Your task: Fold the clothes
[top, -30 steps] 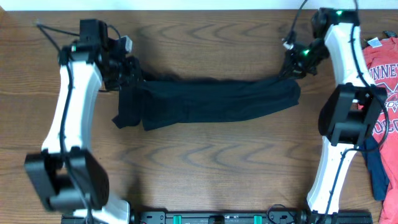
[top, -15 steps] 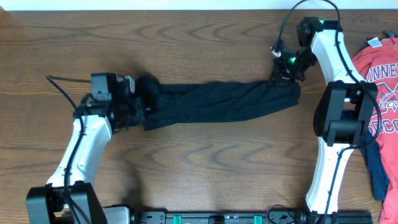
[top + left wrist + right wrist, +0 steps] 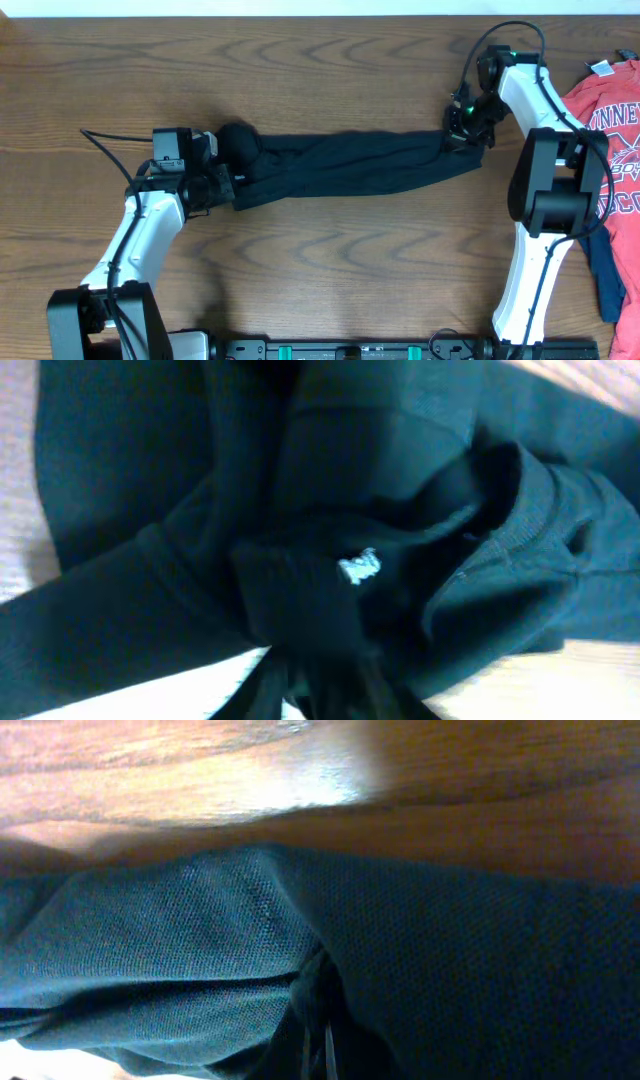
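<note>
The black T-shirt [image 3: 350, 165] lies stretched in a long bunched strip across the middle of the table. My left gripper [image 3: 222, 180] is opening at its left end, low at the table. In the left wrist view the black fabric [image 3: 330, 510] fills the frame, with the small white neck label [image 3: 358, 567] showing. My right gripper [image 3: 458, 135] is shut on the shirt's right end. In the right wrist view the fabric [image 3: 200, 950] is pinched between the fingers [image 3: 320, 1050].
A red T-shirt with white lettering [image 3: 610, 130] lies at the right table edge, with a navy blue garment [image 3: 605, 265] below it. Bare wooden table [image 3: 330, 60] lies beyond and in front of the shirt.
My left gripper has moved down and toward the front with the shirt's left end, which is now bunched. My right gripper has shifted slightly, still holding the right end.
</note>
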Robot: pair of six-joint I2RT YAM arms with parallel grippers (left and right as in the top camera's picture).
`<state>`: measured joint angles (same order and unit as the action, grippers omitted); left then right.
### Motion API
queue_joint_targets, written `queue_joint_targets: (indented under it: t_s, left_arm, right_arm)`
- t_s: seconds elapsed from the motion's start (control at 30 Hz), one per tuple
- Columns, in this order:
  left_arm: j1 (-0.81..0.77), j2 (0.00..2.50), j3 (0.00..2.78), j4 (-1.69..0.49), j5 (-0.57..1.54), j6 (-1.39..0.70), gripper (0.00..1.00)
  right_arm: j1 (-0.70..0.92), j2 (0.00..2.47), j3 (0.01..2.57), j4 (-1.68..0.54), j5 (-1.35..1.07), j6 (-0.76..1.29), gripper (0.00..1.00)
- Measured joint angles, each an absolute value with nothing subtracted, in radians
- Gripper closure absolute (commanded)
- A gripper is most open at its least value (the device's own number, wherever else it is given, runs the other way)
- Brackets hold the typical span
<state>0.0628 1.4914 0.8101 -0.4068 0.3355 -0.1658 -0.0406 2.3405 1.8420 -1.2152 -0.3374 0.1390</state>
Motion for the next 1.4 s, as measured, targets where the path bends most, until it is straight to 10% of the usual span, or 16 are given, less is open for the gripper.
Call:
queue_joint_targets:
  t_s: [0.03, 0.13, 0.37, 0.57, 0.7, 0.8, 1.4]
  left_arm:
    - [0.063, 1.493, 0.81, -0.407, 0.336, -0.163, 0.57]
    - [0.062, 1.496, 0.81, -0.405, 0.333, -0.17, 0.48]
    - [0.062, 1.497, 0.81, -0.289, 0.372, -0.192, 0.49]
    - [0.062, 1.497, 0.81, -0.247, 0.439, -0.24, 0.44]
    - [0.062, 1.497, 0.81, -0.245, 0.45, -0.253, 0.44]
    - [0.062, 1.497, 0.81, -0.244, 0.456, -0.259, 0.43]
    - [0.062, 1.497, 0.81, -0.243, 0.465, -0.262, 0.43]
  right_arm:
    - [-0.043, 2.34, 1.84, -1.214, -0.338, 0.142, 0.98]
    - [-0.05, 2.34, 1.837, -1.208, -0.342, 0.154, 0.5]
    - [-0.057, 2.323, 1.837, -1.149, -0.336, 0.118, 0.62]
    - [-0.057, 2.258, 1.834, -1.052, -0.342, 0.094, 0.16]
    - [-0.058, 2.124, 1.833, -1.008, -0.339, 0.079, 0.38]
    - [-0.06, 2.025, 1.836, -1.024, -0.308, 0.097, 0.01]
    - [-0.237, 2.109, 1.717, -1.134, -0.378, -0.049, 0.01]
